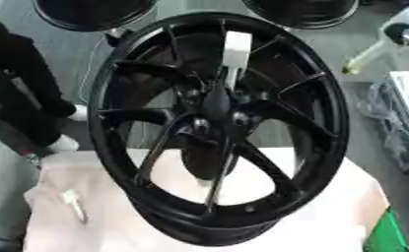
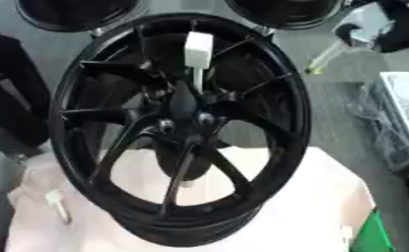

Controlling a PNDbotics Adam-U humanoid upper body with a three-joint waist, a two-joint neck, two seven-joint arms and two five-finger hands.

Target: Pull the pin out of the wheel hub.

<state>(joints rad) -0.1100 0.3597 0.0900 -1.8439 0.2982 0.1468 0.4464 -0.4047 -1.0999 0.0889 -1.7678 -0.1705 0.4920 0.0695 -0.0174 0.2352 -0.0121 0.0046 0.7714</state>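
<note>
A large black wheel hub (image 1: 315,123) with several spokes stands tilted on a table covered in pale cloth (image 1: 328,206). A white pin (image 2: 197,47) with a blocky head sticks up out of the hub's centre (image 2: 183,106), its thin shaft running down into it. A small white bit (image 2: 186,183) shows below the centre, between the spokes. A person's legs in black trousers show at the left edge, beyond the table, with pale shoes near the hub's left rim. My right hand shows at the upper right.
Two more black wheels (image 1: 91,12) (image 1: 302,12) lie at the far edge. A small white piece (image 1: 72,202) lies on the cloth at lower left. A clear-wrapped box (image 1: 401,118) and a green object (image 1: 387,234) stand at the right.
</note>
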